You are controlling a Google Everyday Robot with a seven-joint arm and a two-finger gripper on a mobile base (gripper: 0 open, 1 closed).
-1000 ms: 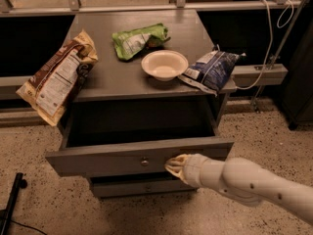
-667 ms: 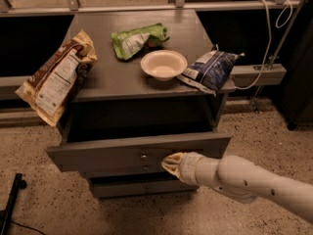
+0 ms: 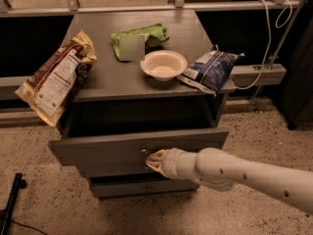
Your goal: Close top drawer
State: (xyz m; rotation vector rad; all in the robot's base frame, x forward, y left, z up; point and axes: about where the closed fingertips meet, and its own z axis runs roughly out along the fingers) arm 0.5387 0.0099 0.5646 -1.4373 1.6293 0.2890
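Note:
The top drawer (image 3: 112, 150) is a wide grey drawer, pulled partly out of the grey cabinet (image 3: 137, 77), with its dark inside showing above the front panel. Its small round knob (image 3: 145, 152) sits at the middle of the front. My gripper (image 3: 155, 161) comes in from the right on a white arm and presses against the drawer front right at the knob.
On the cabinet top lie a brown chip bag (image 3: 55, 81) hanging over the left edge, a green bag (image 3: 136, 41), a white bowl (image 3: 163, 64) and a blue bag (image 3: 208, 71). A lower drawer (image 3: 142, 187) sits beneath. Speckled floor around; a black stand (image 3: 11, 204) at left.
The drawer has slid inward toward the cabinet, with my gripper following against its front, moving left and away.

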